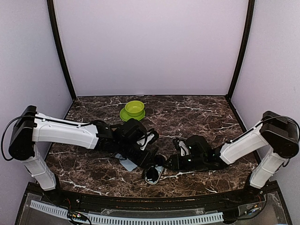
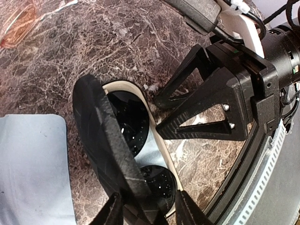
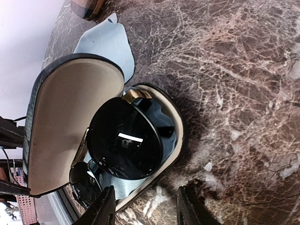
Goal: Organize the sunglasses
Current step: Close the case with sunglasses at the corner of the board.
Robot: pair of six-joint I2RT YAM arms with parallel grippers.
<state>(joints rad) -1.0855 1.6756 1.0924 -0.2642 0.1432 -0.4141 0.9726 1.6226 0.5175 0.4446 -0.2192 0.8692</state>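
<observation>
Inside the open black case (image 3: 70,122), on a marble-patterned table (image 3: 243,70): the black sunglasses (image 3: 124,145), dark lenses showing, long axis running along the length of the case. One lens appearing to ride high, near the level of the case's rim; unclear whether fully seated. Case's lid upright along the long side away from the right gripper (image 3: 146,207).

At one end of the case, left gripper (image 2: 149,213), jaws half closed astride lid and base, seemingly gripping the case to steady it.

On the open long side of the case, right gripper, jaws partly spread with nothing between them, tips just beside the cream rim and pointing across the sunglasses' long axis. Freer of the two, so probably the one to press the lenses down or swing the lid over.

Behind the case's lid, a pale blue cloth (image 2: 33,173); well beyond that, the reddish-lensed sunglasses (image 2: 16,23), outside the case.
</observation>
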